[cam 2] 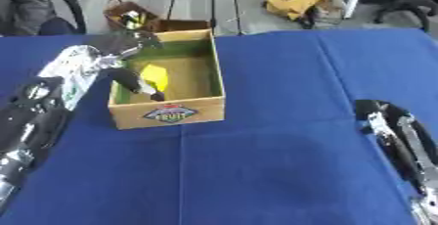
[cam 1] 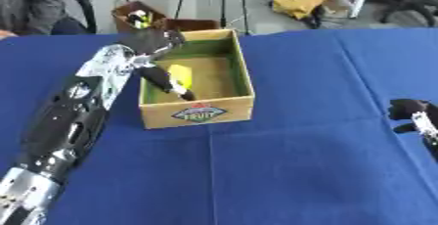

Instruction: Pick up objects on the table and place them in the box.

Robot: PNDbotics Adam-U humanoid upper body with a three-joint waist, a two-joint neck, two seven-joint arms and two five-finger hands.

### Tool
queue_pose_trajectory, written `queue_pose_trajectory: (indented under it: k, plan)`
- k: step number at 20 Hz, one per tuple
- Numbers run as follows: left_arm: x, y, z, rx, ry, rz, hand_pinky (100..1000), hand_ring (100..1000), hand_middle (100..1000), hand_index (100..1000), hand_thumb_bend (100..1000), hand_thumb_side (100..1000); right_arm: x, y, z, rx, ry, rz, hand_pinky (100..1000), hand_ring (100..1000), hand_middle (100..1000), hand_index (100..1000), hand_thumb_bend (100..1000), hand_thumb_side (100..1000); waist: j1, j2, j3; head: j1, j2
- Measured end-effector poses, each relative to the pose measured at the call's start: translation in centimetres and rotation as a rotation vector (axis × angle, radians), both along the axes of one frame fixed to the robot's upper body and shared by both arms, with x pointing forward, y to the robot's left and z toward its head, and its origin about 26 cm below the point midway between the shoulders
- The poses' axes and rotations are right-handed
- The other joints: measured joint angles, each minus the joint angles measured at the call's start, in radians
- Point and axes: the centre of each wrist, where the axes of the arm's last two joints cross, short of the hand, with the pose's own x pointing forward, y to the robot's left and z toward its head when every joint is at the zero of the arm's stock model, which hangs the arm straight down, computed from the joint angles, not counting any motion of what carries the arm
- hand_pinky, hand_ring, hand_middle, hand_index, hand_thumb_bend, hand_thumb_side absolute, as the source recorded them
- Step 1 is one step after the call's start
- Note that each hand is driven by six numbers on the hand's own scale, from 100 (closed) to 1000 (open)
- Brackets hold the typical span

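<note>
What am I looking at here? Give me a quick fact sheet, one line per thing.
Table: blue cloth
Box: open wooden box with a fruit label on its front
In the box: a yellow object
Left robot hand: reaching into the box, fingers by the yellow object
Right robot hand: held still above the table's right edge, holding nothing

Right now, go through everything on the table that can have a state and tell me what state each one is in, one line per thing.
box: open on top, upright on the blue cloth.
yellow object: inside the box, next to the left hand's fingers; it is not gripped.
left hand: reaching over the box's left wall, fingers pointing sideways into it.
right hand: idle at the right edge, holding nothing.
</note>
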Motion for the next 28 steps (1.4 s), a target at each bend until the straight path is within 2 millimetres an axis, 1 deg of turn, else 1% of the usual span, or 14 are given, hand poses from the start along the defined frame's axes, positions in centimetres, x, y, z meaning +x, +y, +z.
queue_pose_trajectory:
  k: [2, 3, 5, 6, 9, 11, 13, 15, 16, 18, 22, 24, 26, 28]
  plan:
    - [-0.5, 0.5, 0.5, -0.06, -0.049, -0.001, 838, 810, 804, 858, 994, 875, 0.0, 0.0, 0.0, 0.0, 0.0, -0.002, 613, 720, 665, 785, 100, 983, -0.002, -0.001, 0.006, -0.003, 0.0]
    - [-0.8, 0.8, 0.7, -0.093, -0.075, -0.002, 824, 794, 788, 847, 950, 880, 0.0, -0.1, 0.0, 0.001, 0.0, -0.003, 613, 720, 665, 785, 100, 983, -0.003, -0.001, 0.009, -0.005, 0.0]
    - [-1.4, 1.5, 0.9, -0.154, -0.12, 0.003, 806, 778, 771, 837, 908, 888, -0.1, -0.2, -0.1, 0.002, 0.001, -0.007, 613, 719, 665, 785, 100, 983, -0.003, -0.002, 0.015, -0.008, 0.0]
    - [-1.8, 1.8, 0.8, -0.185, -0.141, 0.007, 794, 770, 765, 834, 890, 892, -0.1, -0.2, -0.1, 0.002, 0.004, -0.008, 613, 719, 665, 785, 100, 983, -0.003, -0.003, 0.018, -0.009, 0.0]
    - [-3.0, 2.6, 0.2, -0.267, -0.19, 0.018, 788, 770, 765, 836, 878, 895, -0.2, -0.3, -0.2, 0.003, 0.005, -0.011, 613, 719, 665, 785, 100, 984, -0.002, -0.008, 0.025, -0.015, 0.0]
    - [-3.8, 2.8, -0.2, -0.308, -0.219, 0.016, 788, 770, 765, 836, 878, 895, -0.2, -0.3, -0.2, 0.003, 0.005, -0.012, 613, 719, 665, 785, 100, 984, -0.002, -0.008, 0.026, -0.016, 0.0]
    - [-4.5, 2.6, -0.1, -0.348, -0.256, 0.013, 788, 770, 765, 836, 878, 895, -0.2, -0.3, -0.2, 0.003, 0.004, -0.013, 613, 719, 665, 785, 100, 984, -0.002, -0.008, 0.026, -0.016, 0.0]
    - [-5.1, 2.3, 0.1, -0.387, -0.289, 0.009, 772, 765, 763, 827, 837, 927, -0.2, -0.3, -0.2, 0.004, 0.004, -0.014, 613, 719, 664, 785, 100, 985, -0.001, -0.008, 0.027, -0.017, 0.0]
    - [-5.4, 2.3, -0.1, -0.411, -0.299, 0.017, 763, 760, 763, 829, 813, 972, -0.2, -0.4, -0.2, 0.004, 0.003, -0.017, 613, 719, 664, 785, 100, 985, -0.001, -0.008, 0.033, -0.019, 0.0]
    - [-6.1, 2.8, -1.1, -0.46, -0.301, 0.055, 760, 759, 763, 830, 810, 977, -0.2, -0.4, -0.2, 0.006, 0.003, -0.021, 613, 719, 664, 785, 100, 985, 0.0, -0.007, 0.046, -0.026, 0.0]
    - [-7.7, 3.8, -3.5, -0.555, -0.297, 0.133, 760, 759, 763, 830, 810, 977, -0.2, -0.6, -0.3, 0.007, 0.004, -0.029, 613, 719, 664, 785, 100, 985, 0.0, -0.007, 0.043, -0.029, 0.0]
    - [-8.4, 3.9, -4.1, -0.593, -0.308, 0.148, 760, 759, 763, 830, 810, 977, -0.3, -0.6, -0.3, 0.007, 0.007, -0.03, 613, 719, 664, 785, 100, 985, 0.0, -0.008, 0.04, -0.028, 0.0]
    - [-8.8, 3.7, -4.4, -0.628, -0.319, 0.152, 726, 738, 752, 836, 796, 990, -0.3, -0.6, -0.3, 0.007, 0.007, -0.03, 613, 720, 664, 786, 100, 986, 0.0, -0.009, 0.04, -0.028, 0.001]
    - [-9.2, 4.0, -5.5, -0.664, -0.298, 0.18, 719, 732, 749, 837, 794, 989, -0.3, -0.6, -0.3, 0.008, 0.006, -0.03, 613, 720, 664, 786, 100, 986, 0.001, -0.009, 0.046, -0.03, 0.001]
